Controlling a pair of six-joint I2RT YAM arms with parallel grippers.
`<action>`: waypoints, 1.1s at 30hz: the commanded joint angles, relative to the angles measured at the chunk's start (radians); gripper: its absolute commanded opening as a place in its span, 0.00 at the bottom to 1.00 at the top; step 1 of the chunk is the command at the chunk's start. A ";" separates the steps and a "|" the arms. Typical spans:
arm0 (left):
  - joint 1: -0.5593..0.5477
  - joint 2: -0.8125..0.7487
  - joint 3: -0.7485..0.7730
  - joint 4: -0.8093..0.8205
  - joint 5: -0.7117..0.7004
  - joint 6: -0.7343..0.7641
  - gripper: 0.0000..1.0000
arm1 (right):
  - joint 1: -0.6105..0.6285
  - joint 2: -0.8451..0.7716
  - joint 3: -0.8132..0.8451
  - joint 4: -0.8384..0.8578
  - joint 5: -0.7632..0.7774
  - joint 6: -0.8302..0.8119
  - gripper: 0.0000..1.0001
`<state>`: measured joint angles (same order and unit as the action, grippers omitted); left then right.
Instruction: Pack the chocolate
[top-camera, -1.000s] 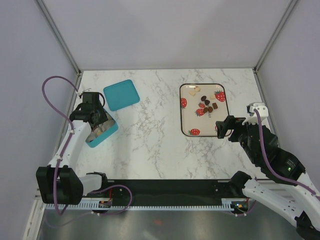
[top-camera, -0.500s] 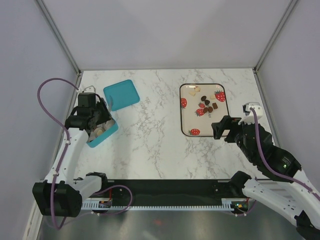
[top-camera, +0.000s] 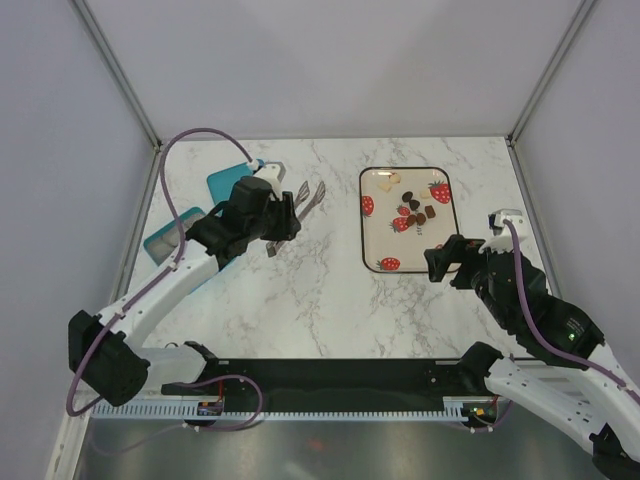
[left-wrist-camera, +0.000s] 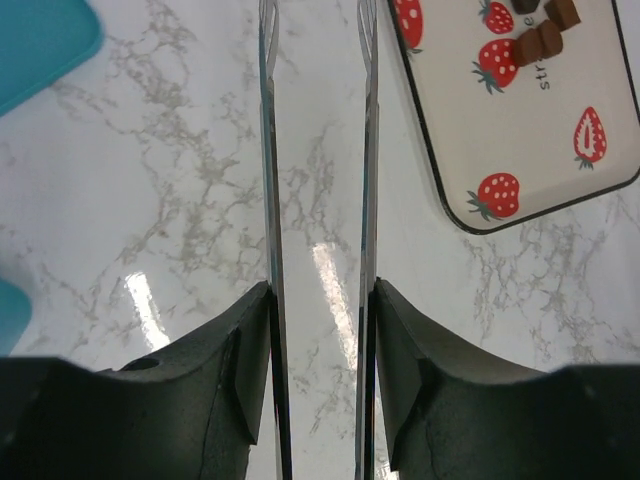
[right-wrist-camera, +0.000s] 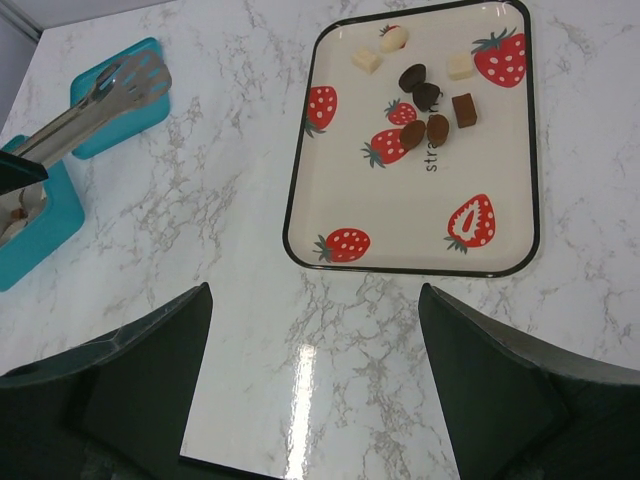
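The chocolate (top-camera: 412, 207) is several dark brown, mid brown and cream pieces on the far half of the strawberry-print tray (top-camera: 400, 245). It also shows in the right wrist view (right-wrist-camera: 425, 95) and at the top right of the left wrist view (left-wrist-camera: 543, 38). My left gripper (top-camera: 283, 215) is shut on the silver tongs (top-camera: 306, 194), whose two arms (left-wrist-camera: 268, 180) stand apart and point toward the tray, above bare marble left of it. My right gripper (top-camera: 446, 260) is open and empty, just off the tray's near right corner (right-wrist-camera: 400, 220).
An open teal box (top-camera: 165, 238) stands at the left edge, with a few pieces inside in the right wrist view (right-wrist-camera: 40, 215). Its teal lid (top-camera: 222, 185) lies behind it, partly under my left arm. Frame posts stand at the far corners.
My left gripper has lifted out of the teal box and swung right toward the tray, with the tongs in it. My right gripper has barely moved.
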<state>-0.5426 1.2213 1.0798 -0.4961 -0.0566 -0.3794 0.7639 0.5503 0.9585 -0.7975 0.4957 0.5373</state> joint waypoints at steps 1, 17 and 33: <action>-0.077 0.087 0.078 0.126 -0.012 -0.006 0.51 | 0.006 -0.003 0.045 -0.020 0.027 -0.007 0.93; -0.393 0.535 0.391 0.203 -0.172 0.149 0.53 | 0.005 -0.050 0.091 -0.058 0.087 -0.051 0.93; -0.459 0.780 0.529 0.225 -0.203 0.197 0.55 | 0.008 -0.073 0.098 -0.071 0.144 -0.079 0.93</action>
<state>-0.9909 1.9823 1.5524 -0.3321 -0.2306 -0.2256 0.7639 0.4835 1.0309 -0.8665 0.6044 0.4801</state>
